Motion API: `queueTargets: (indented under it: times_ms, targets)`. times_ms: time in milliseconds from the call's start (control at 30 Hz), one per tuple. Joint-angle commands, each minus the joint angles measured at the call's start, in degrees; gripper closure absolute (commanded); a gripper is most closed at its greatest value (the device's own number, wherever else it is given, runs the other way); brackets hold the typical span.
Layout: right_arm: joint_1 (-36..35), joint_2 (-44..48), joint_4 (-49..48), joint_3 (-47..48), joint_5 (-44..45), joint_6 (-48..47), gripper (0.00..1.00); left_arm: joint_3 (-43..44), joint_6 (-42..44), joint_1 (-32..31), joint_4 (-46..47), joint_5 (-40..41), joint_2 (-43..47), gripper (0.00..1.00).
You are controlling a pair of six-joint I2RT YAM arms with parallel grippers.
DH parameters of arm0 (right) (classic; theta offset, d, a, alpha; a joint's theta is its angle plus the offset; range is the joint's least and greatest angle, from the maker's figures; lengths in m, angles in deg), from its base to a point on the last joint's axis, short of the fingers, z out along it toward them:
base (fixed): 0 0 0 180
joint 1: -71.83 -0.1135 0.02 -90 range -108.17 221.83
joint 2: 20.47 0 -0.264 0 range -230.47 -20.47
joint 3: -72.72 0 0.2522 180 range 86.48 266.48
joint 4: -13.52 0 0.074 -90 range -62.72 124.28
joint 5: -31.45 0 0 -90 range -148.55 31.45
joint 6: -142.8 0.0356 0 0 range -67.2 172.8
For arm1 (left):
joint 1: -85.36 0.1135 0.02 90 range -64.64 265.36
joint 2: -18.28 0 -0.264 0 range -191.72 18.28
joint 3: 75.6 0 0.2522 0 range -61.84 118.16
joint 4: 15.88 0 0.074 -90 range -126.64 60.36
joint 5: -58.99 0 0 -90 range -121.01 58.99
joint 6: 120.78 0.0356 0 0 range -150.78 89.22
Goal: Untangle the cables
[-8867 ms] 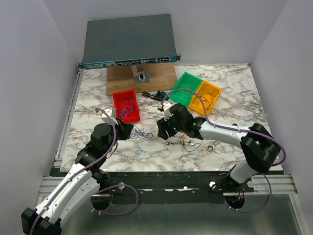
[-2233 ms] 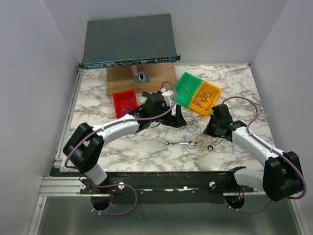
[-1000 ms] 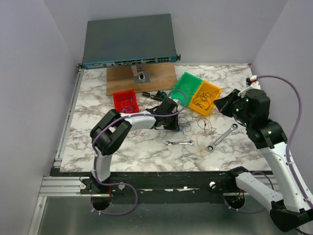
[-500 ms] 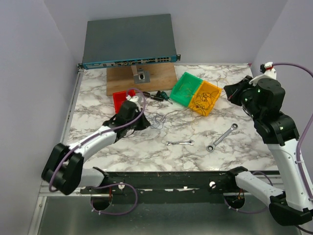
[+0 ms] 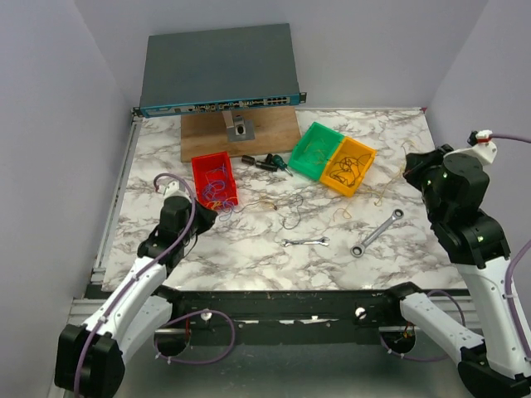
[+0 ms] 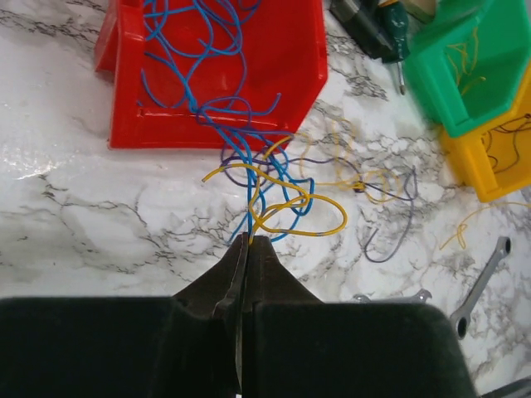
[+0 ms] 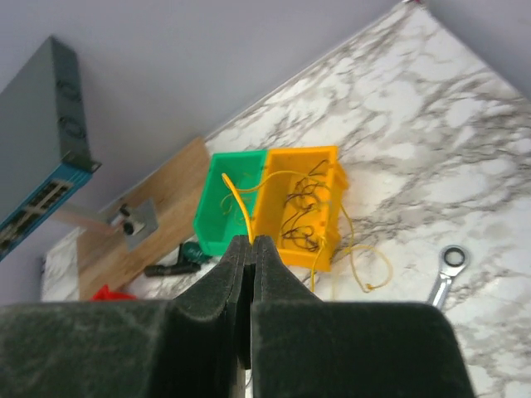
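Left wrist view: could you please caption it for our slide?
Left gripper pinches blue and yellow cables beside the red bin.

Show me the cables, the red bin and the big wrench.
cables (image 6: 253, 195): left wrist view, blue strands in the tangle.
red bin (image 6: 207, 128): left wrist view, near outer wall.
big wrench (image 5: 377, 232): top view, mid handle.

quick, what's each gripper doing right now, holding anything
left gripper: shut on the cables, blue and yellow strands pinched at the tips
right gripper: shut on a yellow cable
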Motion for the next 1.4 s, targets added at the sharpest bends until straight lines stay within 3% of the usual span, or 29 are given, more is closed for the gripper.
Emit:
queueTargets:
  times_ms: [0,267,400,567,833,1067,1367]
  targets:
    - [0.0,-2.6,-4.6,-1.1,-14.1,-5.3,0.99,-1.7,1.5,0.1,4.9,-5.5,5.9,1.0]
    - [0.0,-6.4,-7.9,5.0,-23.7,-7.8,0.99,-0.8,5.9,-1.0,3.4,-10.4,12.8,1.0]
    - [0.1,-9.6,-7.8,6.5,-33.7,-7.9,0.99,0.1,7.8,-2.6,1.3,-10.5,14.8,1.0]
    - [0.0,-12.6,-14.5,4.1,-43.6,-5.8,0.99,1.1,11.2,-6.9,3.0,-11.7,13.8,1.0]
    - [0.0,-23.0,-16.9,22.1,-43.6,-4.2,0.99,2.3,12.8,-15.1,4.6,-6.5,9.0,1.0]
    - [0.1,-31.9,-17.9,36.3,-42.9,-2.4,0.99,2.8,13.9,-16.3,5.8,-6.9,6.5,1.0]
    - [0.1,-39.2,-29.9,39.8,-39.8,-1.5,0.99,3.2,15.3,-16.6,5.6,-7.8,6.0,1.0]
